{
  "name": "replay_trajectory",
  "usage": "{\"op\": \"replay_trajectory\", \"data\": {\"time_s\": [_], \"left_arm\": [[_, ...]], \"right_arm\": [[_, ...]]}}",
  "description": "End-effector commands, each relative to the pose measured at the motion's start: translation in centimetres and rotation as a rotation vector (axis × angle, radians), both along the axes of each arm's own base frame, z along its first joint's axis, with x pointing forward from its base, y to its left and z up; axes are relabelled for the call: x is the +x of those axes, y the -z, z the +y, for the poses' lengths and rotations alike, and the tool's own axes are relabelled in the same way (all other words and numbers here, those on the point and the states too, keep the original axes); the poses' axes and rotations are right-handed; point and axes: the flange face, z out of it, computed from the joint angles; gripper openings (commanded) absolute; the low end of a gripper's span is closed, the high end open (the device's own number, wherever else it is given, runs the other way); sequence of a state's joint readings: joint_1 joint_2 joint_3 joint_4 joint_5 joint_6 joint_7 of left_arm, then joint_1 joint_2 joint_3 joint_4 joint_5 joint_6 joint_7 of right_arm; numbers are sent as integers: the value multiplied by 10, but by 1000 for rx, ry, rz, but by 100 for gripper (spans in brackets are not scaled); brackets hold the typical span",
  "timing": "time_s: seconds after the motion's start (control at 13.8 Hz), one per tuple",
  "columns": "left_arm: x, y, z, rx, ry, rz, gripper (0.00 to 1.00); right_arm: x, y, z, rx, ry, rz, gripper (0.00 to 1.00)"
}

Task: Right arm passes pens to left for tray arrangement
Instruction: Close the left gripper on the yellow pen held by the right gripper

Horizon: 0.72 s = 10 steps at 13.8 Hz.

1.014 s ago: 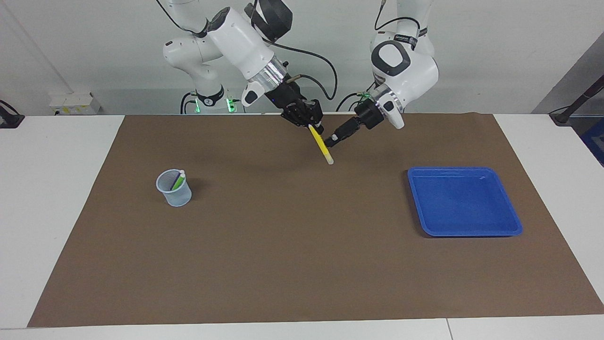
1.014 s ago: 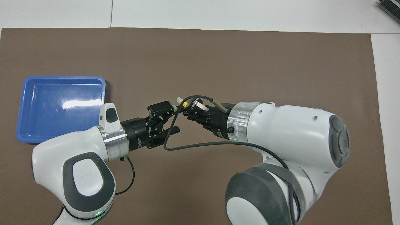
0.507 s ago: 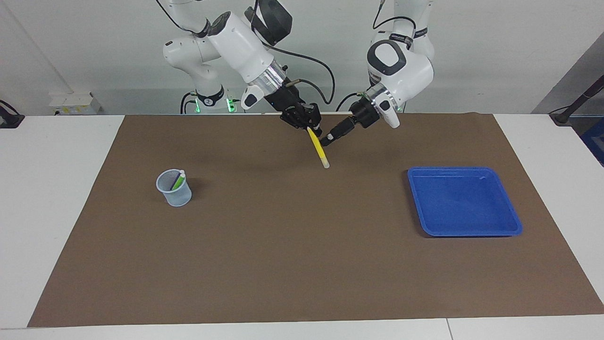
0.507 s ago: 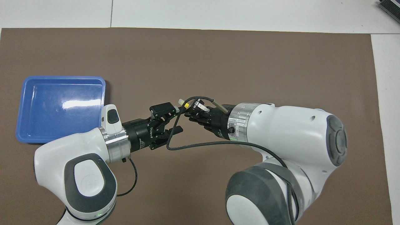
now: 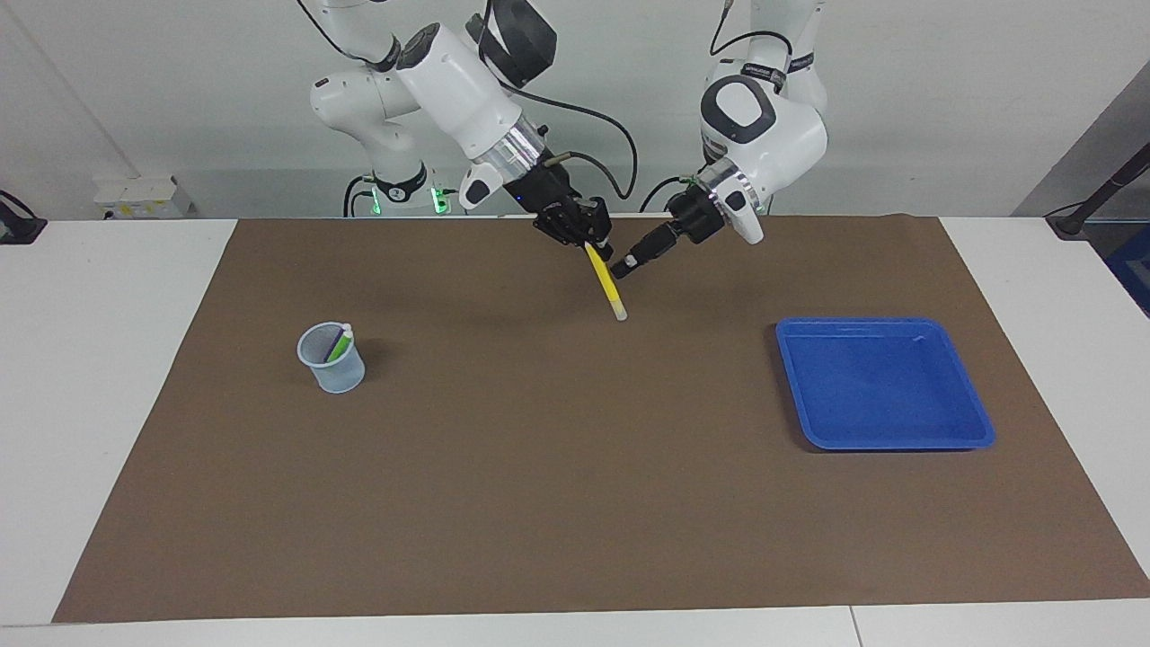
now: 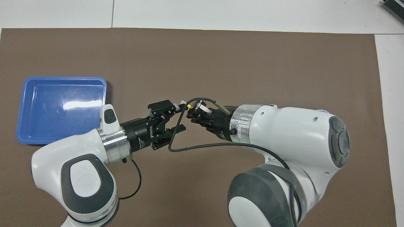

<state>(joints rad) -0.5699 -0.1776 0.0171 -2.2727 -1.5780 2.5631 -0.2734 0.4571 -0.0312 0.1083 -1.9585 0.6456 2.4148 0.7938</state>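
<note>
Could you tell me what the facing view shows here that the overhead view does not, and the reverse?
Only the facing view shows the cup with pens in it, and the yellow pen's full length hanging below the right gripper. Only the overhead view shows the left gripper's jaws spread open, the pen's tip beside one of them. Both show the two grippers meeting above the mat, and the blue tray holding nothing.

The cup (image 5: 331,358) is set on the mat (image 5: 575,503) toward the right arm's end of the desk (image 5: 90,359), with pens (image 5: 339,343) in it. The tray (image 5: 885,384) is set toward the left arm's end.
</note>
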Motion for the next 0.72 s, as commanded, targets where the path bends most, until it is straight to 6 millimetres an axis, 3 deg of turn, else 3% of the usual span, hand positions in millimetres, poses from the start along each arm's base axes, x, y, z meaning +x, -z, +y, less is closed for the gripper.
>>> {"op": "replay_trajectory", "data": {"time_s": [0.0,0.14,0.65], "left_arm": [[3,-2,2,-20,-32,0,68],[7,5,-2,-30,-55,18,61],[14,11,-9,-23,-85,26,62]], "right_arm": [[-6,-1,-3,13,-2,6,0],[-7,0,-3,12,-3,8,0],[-6,0,-3,12,-2,7,0]]}}
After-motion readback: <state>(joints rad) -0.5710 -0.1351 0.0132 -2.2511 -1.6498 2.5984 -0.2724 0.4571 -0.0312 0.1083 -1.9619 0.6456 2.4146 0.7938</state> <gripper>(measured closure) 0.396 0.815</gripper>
